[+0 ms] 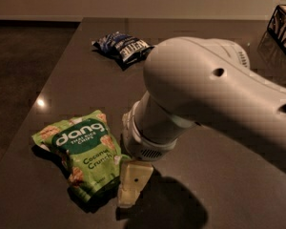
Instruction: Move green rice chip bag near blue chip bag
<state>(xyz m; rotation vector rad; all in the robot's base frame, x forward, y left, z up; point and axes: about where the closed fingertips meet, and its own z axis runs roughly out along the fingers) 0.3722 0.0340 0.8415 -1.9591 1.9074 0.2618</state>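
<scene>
**user1:** where was the gripper in that shot?

**user2:** Low down near the front of the surface (86, 92). The gripper (132, 184) hung off the end of the big white arm (205, 89), pointing down and a bit toward the camera, and its pale tip sat right at the lower right edge of the green rice chip bag (83, 151). I couldn't tell if it was actually touching the bag or just beside it.

**user1:** open or closed?

**user2:** Honestly couldn't tell. Only one cream-colored piece of it showed, and the arm's wrist hid the rest. It wasn't lifting anything that I could see.

**user1:** and the bags?

**user2:** The green one lay flat on the surface at front left with its "dang" label facing up, tilted a little. The blue chip bag (124, 46) was way up at the far end, crumpled and lying flat, so the two were well apart, with open surface between them in the view. There was also a dark wire basket (283, 25) at the top right corner, cut off by the edge. The arm threw a shadow on the surface just right of the gripper.
</scene>
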